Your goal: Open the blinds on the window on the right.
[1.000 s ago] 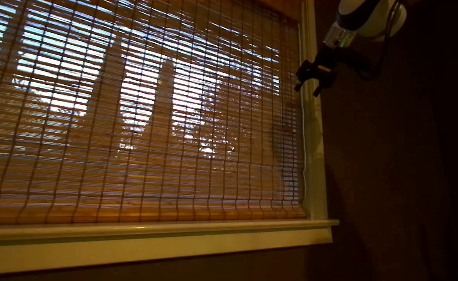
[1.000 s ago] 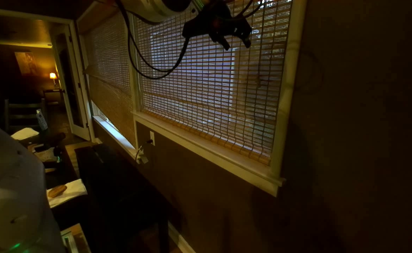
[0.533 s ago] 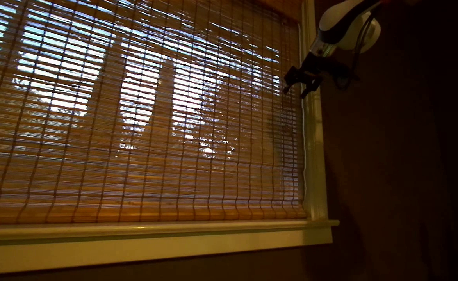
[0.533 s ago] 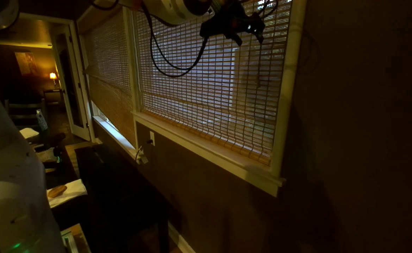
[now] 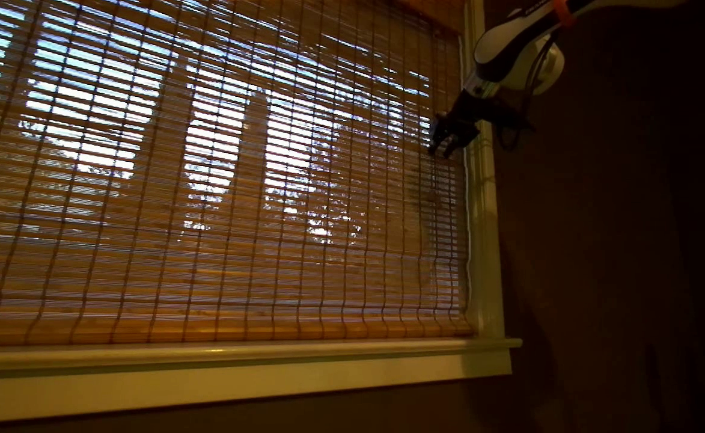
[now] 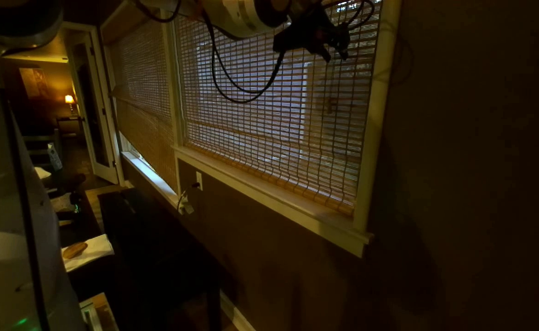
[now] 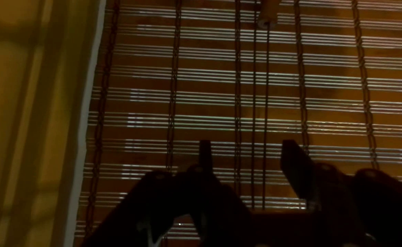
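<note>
The blinds [image 5: 238, 273] of orange-brown slats hang lowered over the window, whose cream frame [image 5: 483, 252] and sill show in both exterior views; there the blinds [image 6: 269, 115] also reach the sill. Two thin pull cords [image 7: 266, 103] run down the blinds and end in a small wooden tassel [image 7: 268, 13] at the top of the wrist view, which looks upside down. The tassel also shows in an exterior view [image 6: 330, 105]. My gripper [image 7: 247, 141] is partly open, with the cords showing between its fingertips; whether they are within reach of the fingers I cannot tell. It is above the tassel [image 5: 439, 154].
The window frame's edge [image 7: 39, 137] runs close beside the gripper. A loose arm cable [image 6: 246, 100] hangs under the wrist. Another blind [image 6: 143, 82], partly raised, covers the neighbouring window. An outlet with a plug [image 6: 199, 180] and a dark piece of furniture [image 6: 145, 225] are below.
The arm has moved along the window, away from the right-hand frame in an exterior view, and over the blinds' edge. The fingertips are closer together than before. The blinds have not moved.
</note>
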`<state>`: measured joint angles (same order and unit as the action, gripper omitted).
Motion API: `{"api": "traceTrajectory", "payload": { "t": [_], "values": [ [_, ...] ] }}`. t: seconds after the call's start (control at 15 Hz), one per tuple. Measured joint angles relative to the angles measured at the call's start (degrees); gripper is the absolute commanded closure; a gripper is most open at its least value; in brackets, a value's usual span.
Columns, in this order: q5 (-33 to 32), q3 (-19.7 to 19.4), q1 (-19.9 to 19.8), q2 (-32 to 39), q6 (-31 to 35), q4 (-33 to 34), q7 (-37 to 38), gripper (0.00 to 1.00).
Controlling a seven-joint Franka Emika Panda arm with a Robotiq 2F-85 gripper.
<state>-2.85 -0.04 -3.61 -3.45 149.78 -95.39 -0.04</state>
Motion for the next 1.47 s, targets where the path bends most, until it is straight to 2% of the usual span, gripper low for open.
{"api": "traceTrajectory", "payload": {
  "t": [0.13, 0.27, 0.47, 0.6, 0.73, 1.0, 1.47],
  "values": [
    [0.0, 0.0, 0.11, 0.48, 0.0, 0.36, -0.04, 0.9],
    [0.03, -0.01, 0.11, 0.61, 0.0, 0.37, -0.08, 0.98],
    [0.12, -0.13, 0.11, 0.64, 0.0, 0.37, -0.5, 1.0],
    [0.15, -0.26, 0.11, 0.64, -0.05, 0.35, -0.87, 0.95],
    [0.15, -0.39, 0.11, 0.63, -0.67, 0.33, -1.22, 0.95],
    [0.15, -0.41, 0.28, 0.02, -5.02, -1.28, -2.38, 0.96],
    [0.15, -1.33, 0.28, -2.26, -9.62, -11.31, -4.46, 0.96]
  ]
}}
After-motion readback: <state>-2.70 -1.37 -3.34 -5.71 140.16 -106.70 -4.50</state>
